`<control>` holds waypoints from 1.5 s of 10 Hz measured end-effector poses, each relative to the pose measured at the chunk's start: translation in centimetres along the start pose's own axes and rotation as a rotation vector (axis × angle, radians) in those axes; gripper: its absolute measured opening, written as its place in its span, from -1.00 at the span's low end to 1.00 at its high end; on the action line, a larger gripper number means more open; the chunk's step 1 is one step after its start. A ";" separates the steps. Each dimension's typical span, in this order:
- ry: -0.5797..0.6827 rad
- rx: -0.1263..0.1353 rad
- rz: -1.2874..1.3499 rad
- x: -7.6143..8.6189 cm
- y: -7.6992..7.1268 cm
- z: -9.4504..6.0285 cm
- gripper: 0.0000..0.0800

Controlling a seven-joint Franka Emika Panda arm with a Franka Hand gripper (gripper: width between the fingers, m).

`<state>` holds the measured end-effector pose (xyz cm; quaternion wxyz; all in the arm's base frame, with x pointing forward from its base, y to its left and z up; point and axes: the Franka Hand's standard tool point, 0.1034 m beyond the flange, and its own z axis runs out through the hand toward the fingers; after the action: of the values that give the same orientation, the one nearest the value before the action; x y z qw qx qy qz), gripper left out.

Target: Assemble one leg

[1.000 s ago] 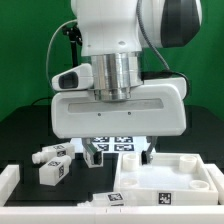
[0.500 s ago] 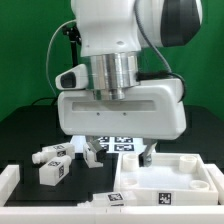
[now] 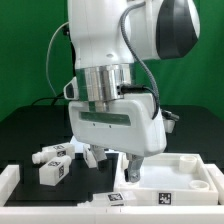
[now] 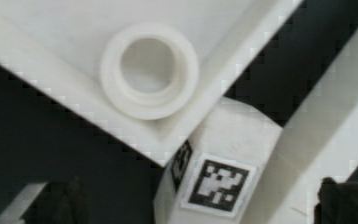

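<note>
**Over the tray's corner, spread fingers straddle a loose leg**

Above the black table (image 3: 25, 135), the Panda arm (image 3: 110, 50) fills most of the exterior view. Its gripper (image 3: 113, 163) hangs low beside the near corner of the white tray (image 3: 185, 178), which sits toward the exterior view's right. Two spare legs (image 3: 50, 155) lie close together toward that view's left, well apart from the tray.

A third leg (image 3: 110, 200) lies on its side just in front of the tray's corner. It is probably the one the wrist view shows. There the leg (image 4: 229, 140) rests on the table against the tray's edge (image 4: 87, 110), with its marker tag (image 4: 217, 187) facing up. A round socket (image 4: 149, 75) is set in the tray corner just beside it.

The dark fingertips (image 4: 51, 205) stand wide apart on either side of the leg. They touch nothing and hold nothing.

The risks from here, as I judge them:
- The leg lies hard by the tray's raised edge, so a finger coming down could land on the rim rather than the table and stop the descent short.
- If the fingers close off-centre, the leg could pivot or skid away across the smooth surface.
- If it is gripped crooked, its end may not line up with the socket and could jam at the lip.
</note>
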<state>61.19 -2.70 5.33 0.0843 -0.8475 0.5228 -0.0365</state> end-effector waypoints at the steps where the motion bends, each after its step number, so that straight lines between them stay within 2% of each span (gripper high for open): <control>1: 0.000 0.000 0.011 0.0 0.0 0.0 0.62; 3: 0.002 -0.004 0.003 -0.1 0.2 0.4 0.62; 4: 0.001 -0.019 -0.005 -0.2 0.4 1.7 0.62; 5: 0.004 -0.022 -0.023 -0.4 -0.2 2.4 0.62; 7: 0.008 -0.027 -0.038 -0.4 -0.5 3.2 0.62; 11: 0.013 -0.023 -0.045 -0.4 -0.6 3.3 0.62; 15: 0.045 0.002 -0.094 0.8 -0.1 3.3 0.62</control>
<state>62.11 -3.08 2.12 0.0717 -0.8699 0.4843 -0.0598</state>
